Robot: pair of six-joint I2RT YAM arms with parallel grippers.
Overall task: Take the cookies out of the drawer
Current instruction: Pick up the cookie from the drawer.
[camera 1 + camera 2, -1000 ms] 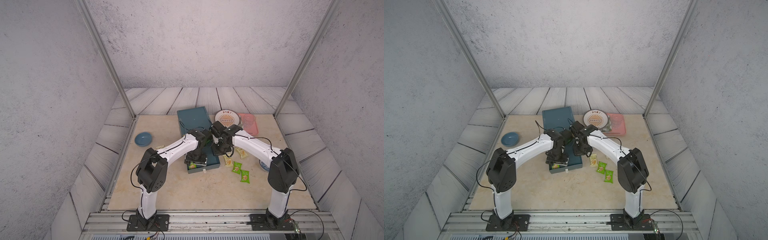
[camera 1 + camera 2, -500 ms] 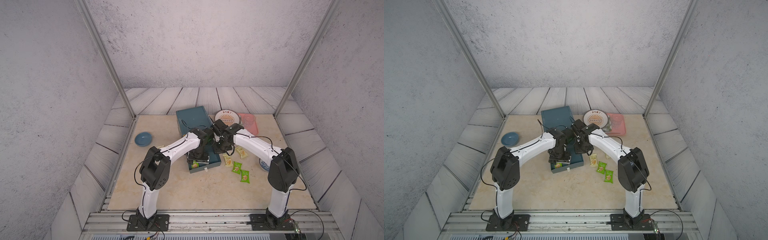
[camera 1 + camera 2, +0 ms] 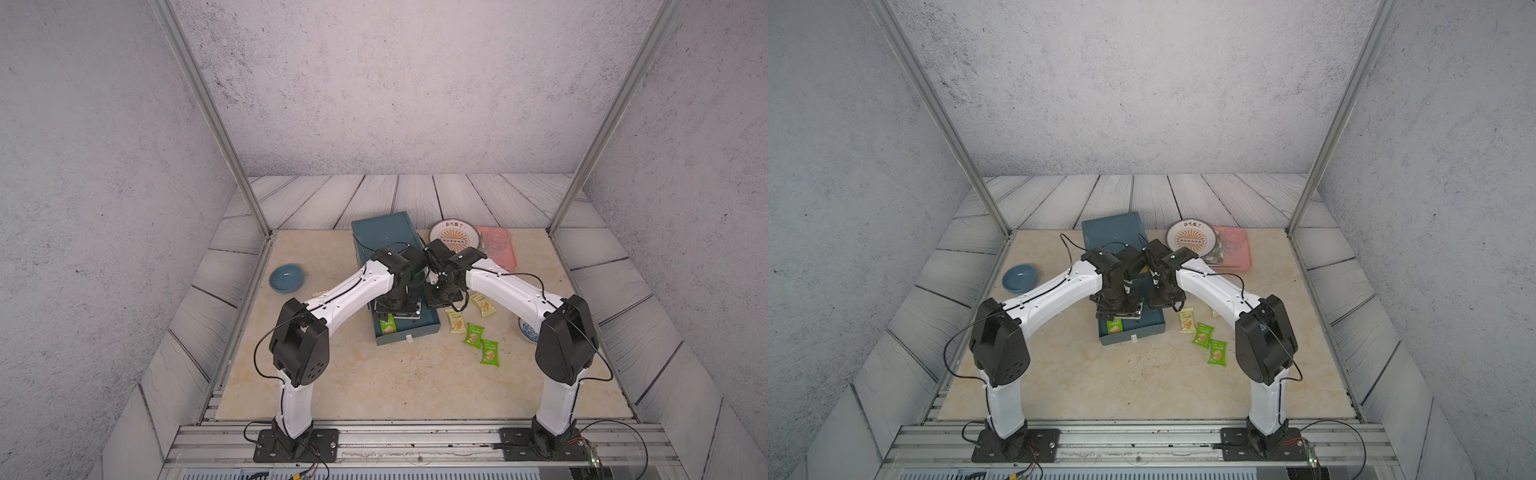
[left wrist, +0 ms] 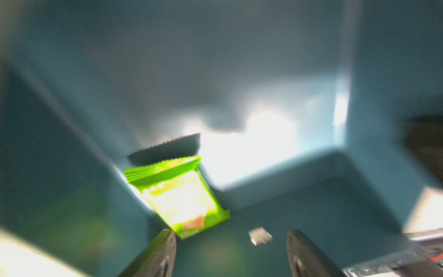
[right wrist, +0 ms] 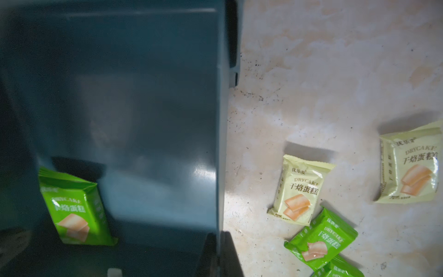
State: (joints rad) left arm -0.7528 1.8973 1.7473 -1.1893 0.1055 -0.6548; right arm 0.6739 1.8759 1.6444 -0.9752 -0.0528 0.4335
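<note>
One cookie (image 3: 388,328) in drawer (image 3: 409,335); four cookies (image 3: 473,335) on table (image 3: 374,386), right of drawer.

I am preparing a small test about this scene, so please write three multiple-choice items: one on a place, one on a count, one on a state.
1. Where is the green packet nearest the left gripper?
A) in the drawer
B) on the plate
C) in the blue bowl

2. How many green packets lie on the table outside the drawer?
A) one
B) two
C) four

3. How is the left gripper?
A) shut on a packet
B) shut on the plate
C) open, holding nothing

Answers: 1 A, it lies inside against a wall; 2 B, two lie beside the drawer; 3 C, its fingers stand apart, gripping nothing.
</note>
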